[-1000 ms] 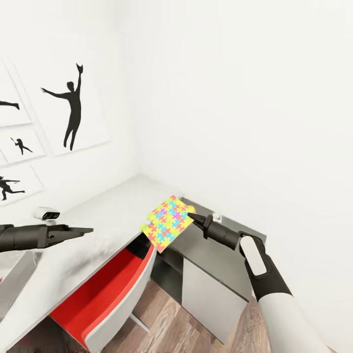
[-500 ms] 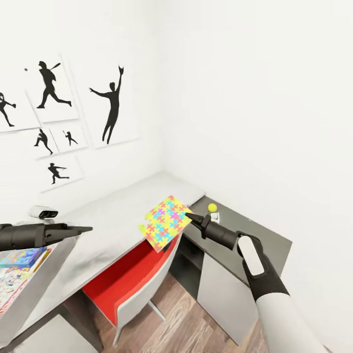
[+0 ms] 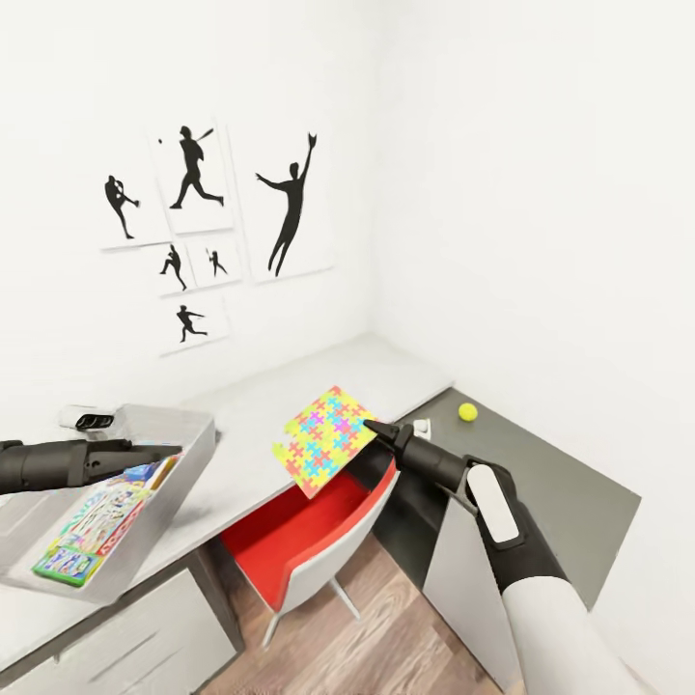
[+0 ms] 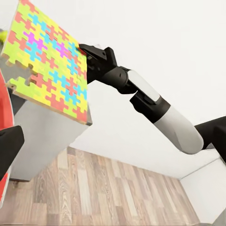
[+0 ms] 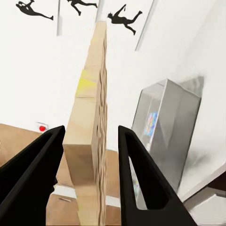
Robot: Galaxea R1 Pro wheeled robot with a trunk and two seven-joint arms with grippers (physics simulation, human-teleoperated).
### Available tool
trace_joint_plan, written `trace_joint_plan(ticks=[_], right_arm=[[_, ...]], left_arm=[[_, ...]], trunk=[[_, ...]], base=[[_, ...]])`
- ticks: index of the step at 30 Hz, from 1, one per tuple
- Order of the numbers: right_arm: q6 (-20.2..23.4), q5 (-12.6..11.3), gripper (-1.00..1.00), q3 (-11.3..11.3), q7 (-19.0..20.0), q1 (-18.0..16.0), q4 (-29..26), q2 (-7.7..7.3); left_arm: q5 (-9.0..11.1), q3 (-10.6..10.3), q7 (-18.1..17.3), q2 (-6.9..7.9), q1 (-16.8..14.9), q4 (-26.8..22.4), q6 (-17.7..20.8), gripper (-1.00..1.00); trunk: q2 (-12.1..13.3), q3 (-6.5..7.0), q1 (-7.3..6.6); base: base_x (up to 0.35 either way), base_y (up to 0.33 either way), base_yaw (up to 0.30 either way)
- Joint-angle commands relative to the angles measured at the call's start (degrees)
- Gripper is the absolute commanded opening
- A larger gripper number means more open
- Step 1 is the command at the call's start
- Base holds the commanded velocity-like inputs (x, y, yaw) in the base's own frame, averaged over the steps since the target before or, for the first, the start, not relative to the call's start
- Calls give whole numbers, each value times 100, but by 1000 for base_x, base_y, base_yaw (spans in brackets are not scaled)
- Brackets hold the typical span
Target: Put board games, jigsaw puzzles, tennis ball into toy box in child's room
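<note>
My right gripper (image 3: pixel 372 426) is shut on one edge of a jigsaw puzzle (image 3: pixel 325 440), a bright sheet held tilted in the air above the red chair; the left wrist view shows the jigsaw puzzle (image 4: pixel 47 61) too. In the right wrist view the puzzle (image 5: pixel 89 141) stands edge-on between the fingers (image 5: pixel 33 174). The toy box (image 3: pixel 189 454) sits on the table (image 3: pixel 290 391) at the left, with board games (image 3: pixel 97 516) inside. My left gripper (image 3: pixel 159 451) hovers over the box, open and holding nothing. The tennis ball (image 3: pixel 467 412) lies on the dark grey end section.
A red and white chair (image 3: pixel 309 531) is pushed under the desk below the puzzle. The small white object (image 3: pixel 422 427) seen near the ball is the camera on my right gripper. The white device (image 3: pixel 89 417) seen by the toy box is the camera on my left gripper. Silhouette pictures hang on the wall. White drawers are at lower left.
The whole view has swung, bringing the toy box with its games and the tennis ball into sight. Both arms keep their pose, and the puzzle stays in my right gripper.
</note>
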Motion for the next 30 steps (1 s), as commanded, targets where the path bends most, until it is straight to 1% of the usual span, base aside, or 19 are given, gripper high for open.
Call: trace_joint_plan(ticks=[1,7,14,16,20,23,26,30], right_arm=[[36,13,-100,-23,31,-6,-1,8],[36,8,-100,-17,28,-8,-1,9],[36,10,-100,-15,22,-14,-1,9],[36,13,-100,-15,18,-14,-1,30],[36,41,-100,28,11,-14,-5,89],[46,46,-100,51,10,-14,-9,103],[61,47,-100,54,10,-15,-4,101],[49,51,-100,56,10,-15,-8,103]], left_arm=[[-1,-2,-22,4,-5,1,61,100],[7,-1,-22,20,-5,1,61,100],[16,-9,-22,167,-5,1,61,100],[44,-9,-22,189,-5,1,61,100],[140,-11,-22,206,-5,1,61,100],[177,-12,-22,218,-5,1,61,100],[179,-12,-22,224,-5,1,61,100],[181,-14,-22,247,-5,1,61,100]], trunk=[[-13,-13,2],[-13,-13,2],[-13,-13,2],[-13,-13,2],[-13,-13,2],[-13,-13,2],[-13,-13,2],[-13,-13,2]], base=[[-146,183,287],[-59,91,287],[-30,151,287],[-5,45,261],[-2,14,93],[0,3,22],[-18,21,5],[-113,162,1]])
